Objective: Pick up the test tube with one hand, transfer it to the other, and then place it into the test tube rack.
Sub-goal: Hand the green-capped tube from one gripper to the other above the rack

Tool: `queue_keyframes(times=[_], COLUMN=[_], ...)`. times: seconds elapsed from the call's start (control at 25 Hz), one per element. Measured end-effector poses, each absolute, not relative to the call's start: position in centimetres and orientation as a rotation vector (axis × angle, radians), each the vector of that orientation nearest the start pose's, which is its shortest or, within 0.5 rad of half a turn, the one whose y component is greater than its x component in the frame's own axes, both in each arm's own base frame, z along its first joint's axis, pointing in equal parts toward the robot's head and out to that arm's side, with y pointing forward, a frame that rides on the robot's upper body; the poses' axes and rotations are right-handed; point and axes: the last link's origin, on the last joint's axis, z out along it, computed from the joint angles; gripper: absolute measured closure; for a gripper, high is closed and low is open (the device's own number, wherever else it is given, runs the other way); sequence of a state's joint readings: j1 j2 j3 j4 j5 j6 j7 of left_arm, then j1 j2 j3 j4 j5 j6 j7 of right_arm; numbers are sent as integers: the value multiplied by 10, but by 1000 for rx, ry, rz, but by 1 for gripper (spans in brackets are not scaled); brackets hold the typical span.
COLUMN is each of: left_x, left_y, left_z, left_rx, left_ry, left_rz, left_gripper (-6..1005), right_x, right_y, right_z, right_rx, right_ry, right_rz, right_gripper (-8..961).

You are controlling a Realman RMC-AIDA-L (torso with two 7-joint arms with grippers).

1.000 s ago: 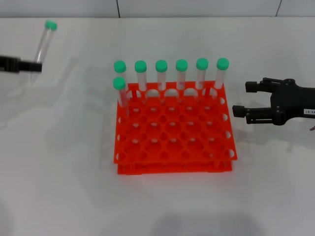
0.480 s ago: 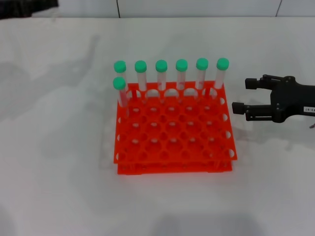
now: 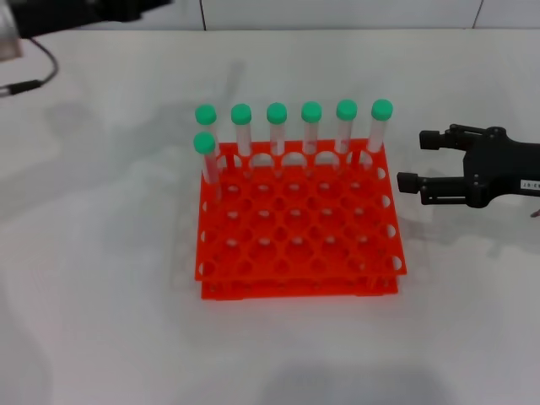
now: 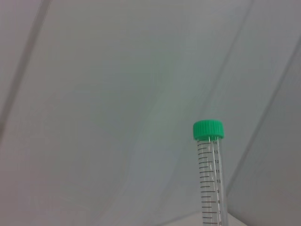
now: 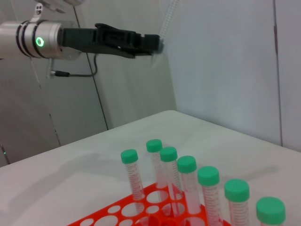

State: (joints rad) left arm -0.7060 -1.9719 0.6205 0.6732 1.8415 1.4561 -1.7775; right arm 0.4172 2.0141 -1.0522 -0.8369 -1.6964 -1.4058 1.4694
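Tubes with green caps, seven of them, stand in the orange rack point(image 3: 297, 221); six fill the far row and one sits in the next row at the rack's left end; most holes are free, so you have plenty of places to drop one more.

You will find the test tube point(image 4: 209, 179) up in the air, far off to the left of the rack and well above it; the left gripper point(image 5: 157, 45) pinches its lower part with its fingers closed on it, cap end up, so the top part stays bare for the other hand to take.

Your right gripper point(image 3: 422, 160) waits just beside the rack's right edge, held well above the table point(image 3: 101, 278); its fingers are spread wide and point toward the rack, ready to close on something.

You have the pick-up done, I think; the hand-over is next, and the two grippers are well apart, so both must meet, likely above the rack; watch that the thin tube does not tilt or slip when one hand lets go.
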Motion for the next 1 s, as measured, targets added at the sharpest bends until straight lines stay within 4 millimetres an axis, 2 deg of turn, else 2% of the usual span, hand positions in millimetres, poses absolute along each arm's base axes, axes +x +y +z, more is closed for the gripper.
queue_keyframes(times=[0.48,0.76,1.0], left_x=[-184,-184,-193], left_y=[407,398,384], left_z=[32,26,16], left_rx=[-2695,-2756,-2815], left_ry=[-800,-768,-730], left_rz=[-802,-791,-775], left_gripper=[832,835,838], right_x=[248,245,241], right_y=[342,343,345], right_z=[21,25,29], right_rx=[-2676,-2649,-2641], right_ry=[507,477,451], right_rz=[654,698,706], right_gripper=[103,103,103])
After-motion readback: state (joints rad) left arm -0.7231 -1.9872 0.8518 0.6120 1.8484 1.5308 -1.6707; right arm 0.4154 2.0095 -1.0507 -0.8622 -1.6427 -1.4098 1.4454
